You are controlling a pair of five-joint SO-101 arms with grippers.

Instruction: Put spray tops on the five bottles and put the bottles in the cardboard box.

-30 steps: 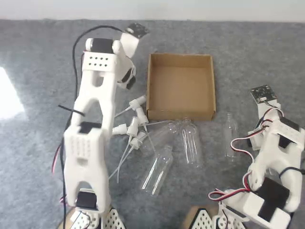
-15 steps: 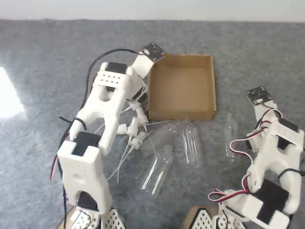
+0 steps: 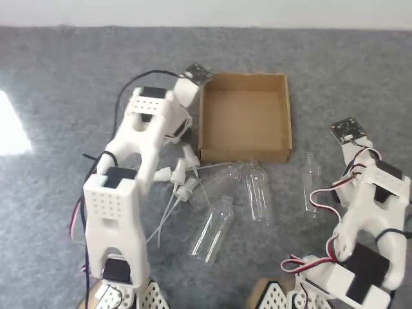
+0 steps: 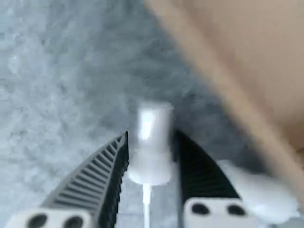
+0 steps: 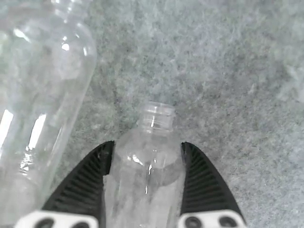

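- A grey, carpet-like worktop [image 3: 58, 77] runs back to a pale wall.
- An open-topped cardboard box [image 3: 244, 155] sits at the middle of the far side.
- The left gripper [image 4: 150, 137] is just beside the box's left wall. Its jaws are closing around a white spray top [image 4: 153, 121], whose thin tube points back toward the wrist.
- More loose spray tops [image 3: 180, 174] with long tubes lie in a cluster near the box's front left corner.
- The right gripper [image 5: 145, 149] has its jaws closed on both shoulders of a clear bottle [image 5: 149, 142]. The bottle's neck is open, with no top on it. It lies well to the right of the box.
- Other clear bottles [image 3: 257, 193] lie on their sides in front of the box, between the spray tops and the gripped bottle.
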